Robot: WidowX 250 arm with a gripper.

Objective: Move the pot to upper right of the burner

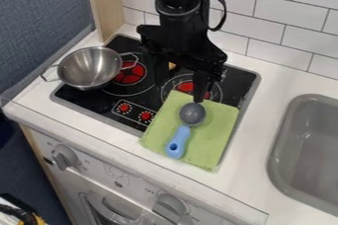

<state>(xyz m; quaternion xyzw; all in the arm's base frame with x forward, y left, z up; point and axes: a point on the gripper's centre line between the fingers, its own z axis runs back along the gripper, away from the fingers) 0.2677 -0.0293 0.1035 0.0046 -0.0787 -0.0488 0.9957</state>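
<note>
In the camera view, we see the metal pot (86,71) upright near the left edge of the worktop (274,88), at the left side of the black cooktop (82,96). Its mouth faces up, so we can look in on the shiny inner wall and bottom. One wire handle reaches over the red left burner (130,74), the other out past the cooktop's edge.

The tool (180,90) hangs over the right part of the cooktop, by the right burner (190,87), well apart from the pot. It is open, with its two fingers spread. Behind it we glimpse a yellowish thing (172,66), too hidden for us to name.

A green cloth (214,142) lies across the cooktop's front right corner, with a ladle (192,115) on it, grey bowl and blue handle. We can't tell whether a fingertip touches the bowl. To the right is a grey sink (285,135); white tiles (280,12) line the wall behind, and a wooden panel (109,2) stands at the back left.
</note>
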